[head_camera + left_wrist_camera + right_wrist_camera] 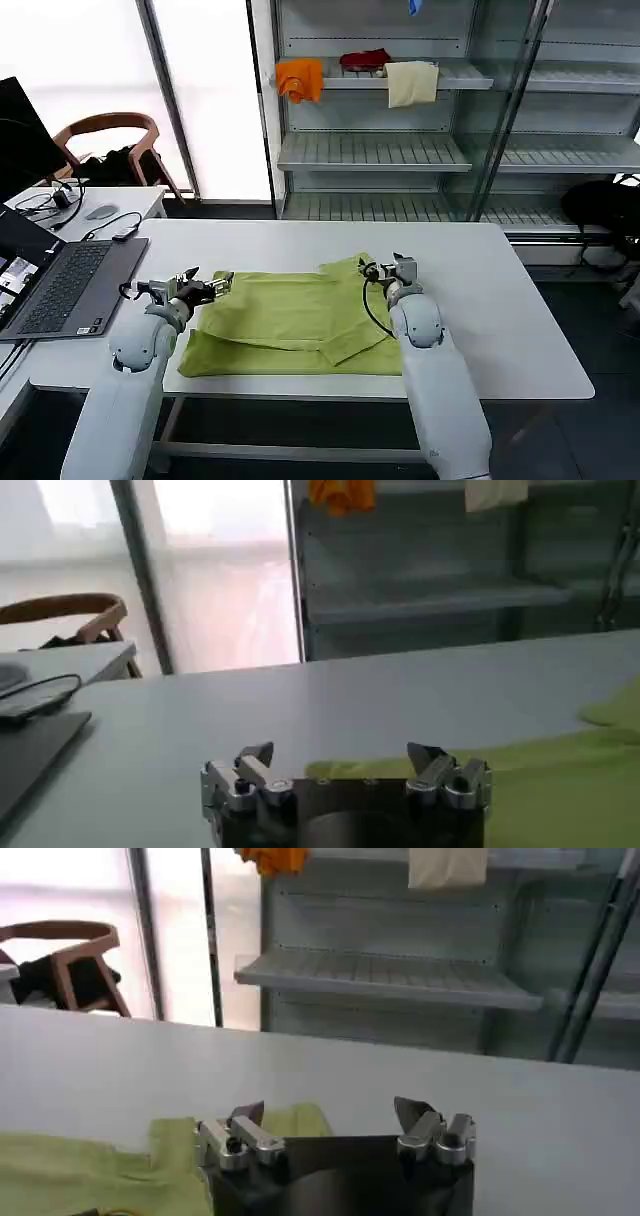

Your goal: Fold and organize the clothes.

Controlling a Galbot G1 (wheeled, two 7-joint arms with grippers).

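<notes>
The lime-green T-shirt (290,320) lies spread on the white table (480,300), with its lower part folded up in layers and one sleeve flap turned in at the right. My left gripper (222,283) hovers at the shirt's far left corner; in the left wrist view this gripper (343,752) is open and holds nothing, with the green cloth (560,780) just beyond it. My right gripper (371,269) sits at the shirt's far right corner by the raised sleeve. The right wrist view has it (330,1111) open and empty, green fabric (80,1168) lying beside it.
An open laptop (60,285) with cables rests on the table's left end. Behind the table stands a metal shelf rack (380,150) holding an orange cloth (300,78), a red cloth (365,60) and a cream cloth (412,83). A wooden chair (110,130) stands at the back left.
</notes>
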